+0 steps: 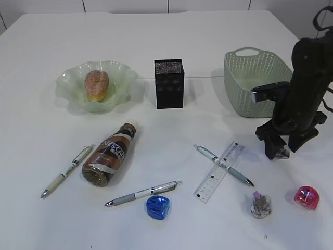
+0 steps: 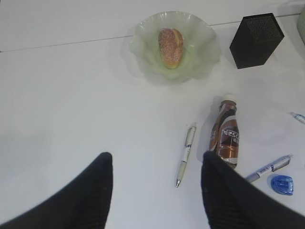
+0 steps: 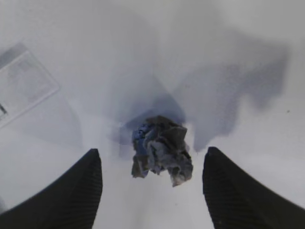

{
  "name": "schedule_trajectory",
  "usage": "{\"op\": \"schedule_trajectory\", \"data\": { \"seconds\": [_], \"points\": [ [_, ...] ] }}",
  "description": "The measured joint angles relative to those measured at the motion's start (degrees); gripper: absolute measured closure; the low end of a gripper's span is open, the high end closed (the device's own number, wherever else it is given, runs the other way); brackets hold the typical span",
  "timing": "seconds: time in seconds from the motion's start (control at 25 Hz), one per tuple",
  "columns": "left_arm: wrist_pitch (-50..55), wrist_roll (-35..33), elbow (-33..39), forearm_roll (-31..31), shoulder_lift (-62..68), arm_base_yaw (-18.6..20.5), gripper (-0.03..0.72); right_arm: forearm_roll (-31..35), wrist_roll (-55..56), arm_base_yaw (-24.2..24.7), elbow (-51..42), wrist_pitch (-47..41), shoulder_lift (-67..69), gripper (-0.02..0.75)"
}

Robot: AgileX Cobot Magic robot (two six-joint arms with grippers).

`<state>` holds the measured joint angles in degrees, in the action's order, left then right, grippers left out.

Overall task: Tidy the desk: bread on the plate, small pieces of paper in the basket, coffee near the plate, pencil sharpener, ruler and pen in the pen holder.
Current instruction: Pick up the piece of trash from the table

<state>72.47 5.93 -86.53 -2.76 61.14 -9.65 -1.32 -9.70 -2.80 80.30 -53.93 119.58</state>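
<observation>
On the green plate [image 1: 120,78] the bread [image 1: 97,85] already sits, so that step looks done. Everything else is left: the coffee bottle [image 1: 110,153] lies on its side on the bench [image 1: 166,36], three pens [image 1: 68,170], the ruler [image 1: 220,171] and both sharpeners [image 1: 157,207] are outside the black pen holder [image 1: 169,83]. The right tool [image 3: 151,193] stands apart astride a crumpled paper [image 3: 161,149], not gripping it; another paper wad [image 1: 260,204] waits nearby, and the basket [image 1: 237,86] looks empty. The left tool [image 2: 156,191] hovers apart, empty.

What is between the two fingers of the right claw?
A crumpled paper ball lies on the table between the right claw's open fingers, touching neither. The right wrist view shows it.
</observation>
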Motion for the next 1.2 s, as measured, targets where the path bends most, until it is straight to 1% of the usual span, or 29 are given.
{"op": "schedule_trajectory", "data": {
  "seconds": [0.4,0.44,0.48,0.52,0.64,0.72,0.76,1.16,1.2],
  "points": [
    [0.00,0.00,0.00,0.04,0.00,0.00,0.285,-0.12,0.00,0.00,0.00,0.57,0.71,0.228],
    [0.00,0.00,0.00,0.13,0.00,0.00,0.285,-0.12,0.00,0.00,0.00,0.93,0.71,0.247],
    [0.00,0.00,0.00,0.13,0.00,0.00,0.285,-0.12,0.00,0.00,0.00,0.93,0.71,0.247],
    [0.00,0.00,0.00,0.13,0.00,0.00,0.285,-0.12,0.00,0.00,0.00,1.46,0.71,0.286],
    [0.00,0.00,0.00,0.39,0.00,0.00,0.286,-0.12,0.00,0.00,0.12,2.23,0.71,0.350],
    [0.00,0.00,0.00,0.61,0.00,0.00,0.286,-0.12,0.00,0.00,0.12,2.23,0.71,0.350],
    [0.00,0.00,0.00,0.76,0.00,0.00,0.286,-0.27,0.00,0.00,0.12,2.43,0.71,0.402],
    [0.00,0.00,0.00,1.23,0.00,0.00,0.286,-1.55,0.00,0.00,0.12,2.56,0.85,0.428],
    [0.00,0.00,0.00,1.27,0.00,0.00,0.287,-1.55,0.00,0.00,0.12,2.56,1.11,0.449]
  ]
}}
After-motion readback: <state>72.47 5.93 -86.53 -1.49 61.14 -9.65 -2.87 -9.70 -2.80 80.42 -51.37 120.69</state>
